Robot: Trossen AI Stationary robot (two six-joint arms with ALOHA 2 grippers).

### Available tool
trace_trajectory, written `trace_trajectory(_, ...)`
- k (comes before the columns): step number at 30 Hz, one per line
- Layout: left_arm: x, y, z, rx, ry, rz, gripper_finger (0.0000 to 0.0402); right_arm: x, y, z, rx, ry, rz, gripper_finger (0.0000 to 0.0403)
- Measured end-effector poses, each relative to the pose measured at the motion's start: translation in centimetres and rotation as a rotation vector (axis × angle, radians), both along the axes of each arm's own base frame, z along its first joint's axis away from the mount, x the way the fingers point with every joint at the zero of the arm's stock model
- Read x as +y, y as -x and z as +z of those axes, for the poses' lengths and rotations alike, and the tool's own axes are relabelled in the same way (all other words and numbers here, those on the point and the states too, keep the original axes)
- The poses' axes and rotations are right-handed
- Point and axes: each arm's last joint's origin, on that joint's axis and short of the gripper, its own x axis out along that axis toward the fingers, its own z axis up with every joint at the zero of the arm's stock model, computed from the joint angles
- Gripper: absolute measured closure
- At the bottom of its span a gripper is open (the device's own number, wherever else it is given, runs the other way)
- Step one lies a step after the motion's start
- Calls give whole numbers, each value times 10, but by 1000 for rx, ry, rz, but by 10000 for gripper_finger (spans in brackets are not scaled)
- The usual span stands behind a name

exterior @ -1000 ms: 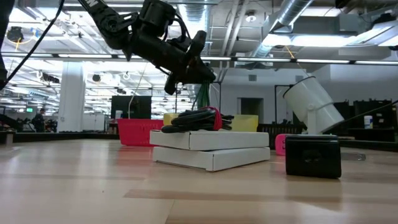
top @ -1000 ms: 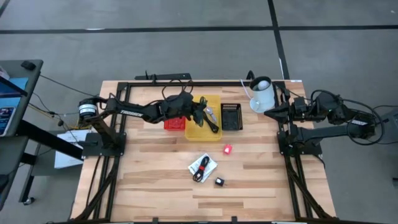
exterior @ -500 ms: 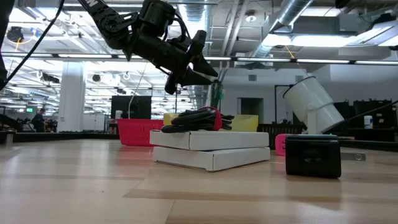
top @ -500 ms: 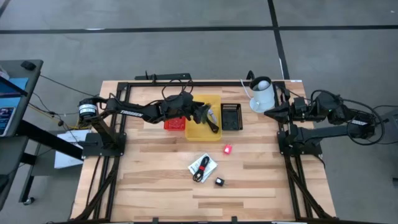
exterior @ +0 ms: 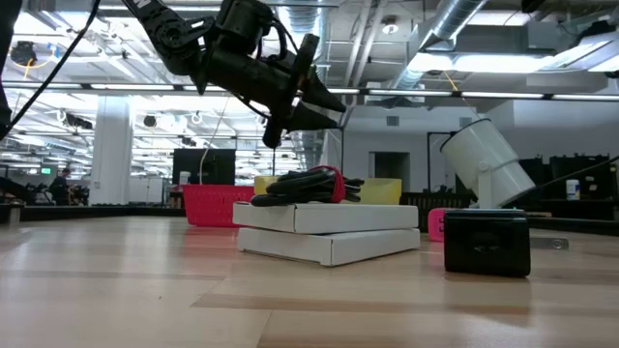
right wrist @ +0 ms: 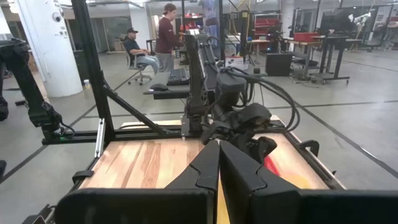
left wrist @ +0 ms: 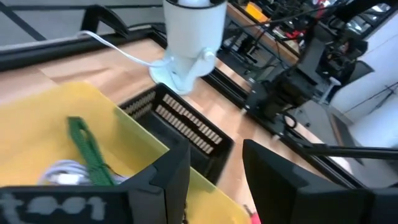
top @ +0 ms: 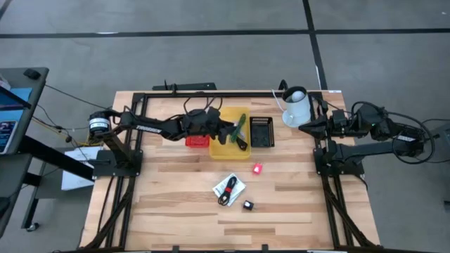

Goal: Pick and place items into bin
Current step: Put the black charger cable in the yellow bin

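My left gripper (top: 230,129) hangs open over the yellow bin (top: 226,149), touching nothing; its fingers (left wrist: 174,174) frame the bin's far wall. A bundled green cable (left wrist: 86,148) lies inside the bin beside a pale item (left wrist: 62,172). On the table's near half, a white packet (top: 235,184) lies flat with a dark cable (top: 226,190) on top. A pink-red piece (top: 257,169) and a small black block (top: 247,205) rest on the wood nearby. My right gripper (right wrist: 219,155) is shut and waits at the table's right edge.
A red bin (top: 197,140) stands left of the yellow one and a black slotted basket (top: 261,131) to its right. A white lamp with a cord sits at the far right. People are in the room behind.
My left gripper has opened and let go of the bundled green cable, which hung below its fingers and has dropped into the yellow bin. The gripper stayed over the bin and turned a little.
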Motion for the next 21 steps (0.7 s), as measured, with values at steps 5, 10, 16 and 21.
trace_trajectory(5, -14, -3, 0, -12, 65, -111, 264, 0, 0, 0, 0, 0, 0, 395)
trace_trajectory(10, -33, -5, 0, -18, 195, -324, 264, 0, 0, 0, 0, 0, 0, 395)
trace_trajectory(16, -66, -6, 4, -37, 199, -567, 264, 0, 0, 0, 0, 0, 0, 395)
trace_trajectory(21, -111, -4, 30, -234, 53, -623, 264, 0, 0, 0, 0, 0, 0, 395)
